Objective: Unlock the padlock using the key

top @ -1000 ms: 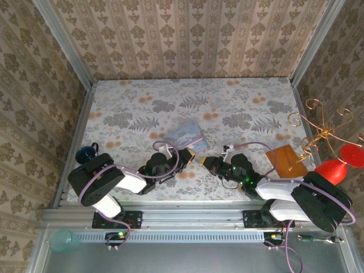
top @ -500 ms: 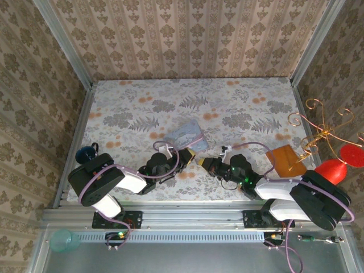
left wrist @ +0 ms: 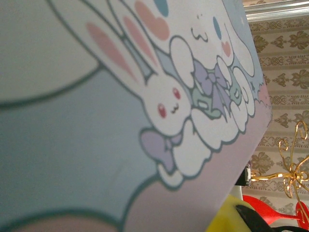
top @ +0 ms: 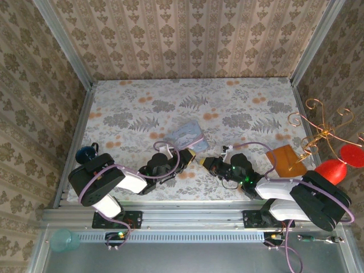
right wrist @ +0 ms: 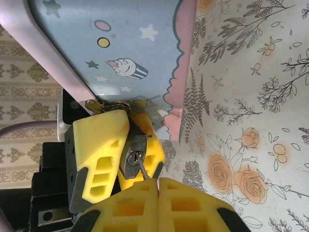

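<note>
While the left fingers [right wrist: 99, 145] clamp the padlock [right wrist: 134, 155] by the tin [right wrist: 125, 38] and the right fingers [right wrist: 188, 208] pinch the key [right wrist: 141, 169], its tip in the keyhole just ahead of them, roll the right wrist slowly, keeping the shaft straight.

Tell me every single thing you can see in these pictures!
tin: one, pale blue with cartoon bunnies, mid-table
padlock: one, dark grey metal, at the tin's edge
key: one, slim metal, tip at the padlock's keyhole
board: one, orange-brown, right side of table
wire stand: one, gold, beside the board
red shapes: two, red, far right
mug: one, dark blue, left edge
cup: one, see-through teal, near-left corner
tablecloth: one, pale floral, covering the table
left gripper: one, yellow fingers, clamped on the padlock
right gripper: one, yellow fingers, shut on the key
</note>
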{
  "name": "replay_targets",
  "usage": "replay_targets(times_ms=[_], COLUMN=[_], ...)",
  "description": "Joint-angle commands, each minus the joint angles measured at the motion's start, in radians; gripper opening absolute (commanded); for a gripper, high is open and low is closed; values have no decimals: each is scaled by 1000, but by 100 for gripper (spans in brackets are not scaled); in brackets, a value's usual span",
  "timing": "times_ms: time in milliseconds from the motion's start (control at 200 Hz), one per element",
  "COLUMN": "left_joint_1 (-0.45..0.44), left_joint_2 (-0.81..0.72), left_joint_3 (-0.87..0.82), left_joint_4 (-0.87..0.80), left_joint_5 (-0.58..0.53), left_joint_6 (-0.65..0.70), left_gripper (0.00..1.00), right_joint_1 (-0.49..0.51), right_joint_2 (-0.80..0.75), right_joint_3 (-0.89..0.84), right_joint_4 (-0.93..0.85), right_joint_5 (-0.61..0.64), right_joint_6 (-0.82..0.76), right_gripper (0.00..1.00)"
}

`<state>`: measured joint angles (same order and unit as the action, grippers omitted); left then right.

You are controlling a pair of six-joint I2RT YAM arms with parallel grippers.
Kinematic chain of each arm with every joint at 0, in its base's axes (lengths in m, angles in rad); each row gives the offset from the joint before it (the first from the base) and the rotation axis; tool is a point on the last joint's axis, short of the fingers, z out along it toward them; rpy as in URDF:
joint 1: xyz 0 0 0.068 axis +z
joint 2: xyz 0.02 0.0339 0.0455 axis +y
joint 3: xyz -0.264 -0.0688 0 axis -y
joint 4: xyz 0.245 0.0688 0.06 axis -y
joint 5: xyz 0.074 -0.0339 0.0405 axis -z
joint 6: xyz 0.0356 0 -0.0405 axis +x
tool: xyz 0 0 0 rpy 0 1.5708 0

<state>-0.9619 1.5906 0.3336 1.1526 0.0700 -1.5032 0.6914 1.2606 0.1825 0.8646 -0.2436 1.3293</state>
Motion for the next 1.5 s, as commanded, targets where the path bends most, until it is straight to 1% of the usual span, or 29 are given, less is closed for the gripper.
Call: replay_targets(times_ms=[0,485,615,755,915,1025,1065,1145,1185,1235,1310,1400,1495], left_joint_1=[-44,-63,-66,-68,-72,-67,-61,-41,-26,-5,29,62,91], left_joint_2=[2,32,41,49,50,46,40,16,7,0,2,11,15], left_joint_3=[41,61,60,61,74,63,58,50,45,40,41,57,74], left_joint_4=[78,62,67,83,92,91,74,-3,-40,-71,-123,-196,-276], left_joint_5=[90,96,97,98,102,85,83,77,76,82,99,125,140], left_joint_6=[9,24,22,18,25,26,38,76,96,123,157,207,269], left_gripper=[0,0,0,0,0,0,0,0,0,0,0,0,0], right_joint_1=[-11,-37,-72,-75,-75,-75,-75,-72,-69,-66,-59,-49,3], right_joint_2=[15,0,-23,-37,-13,-15,-39,-122,-166,-222,-289,-301,-262], right_joint_3=[54,67,59,75,66,58,63,85,94,103,128,162,216], right_joint_4=[21,31,15,-33,-9,6,-49,-260,-358,-472,-652,-799,-943], right_joint_5=[14,-5,-21,-26,-28,-30,-23,8,28,52,88,89,131], right_joint_6=[-1,8,11,-5,3,0,-23,-93,-129,-169,-238,-324,-407], right_gripper=[0,0,0,0,0,0,0,1,8,19,29,32,34])
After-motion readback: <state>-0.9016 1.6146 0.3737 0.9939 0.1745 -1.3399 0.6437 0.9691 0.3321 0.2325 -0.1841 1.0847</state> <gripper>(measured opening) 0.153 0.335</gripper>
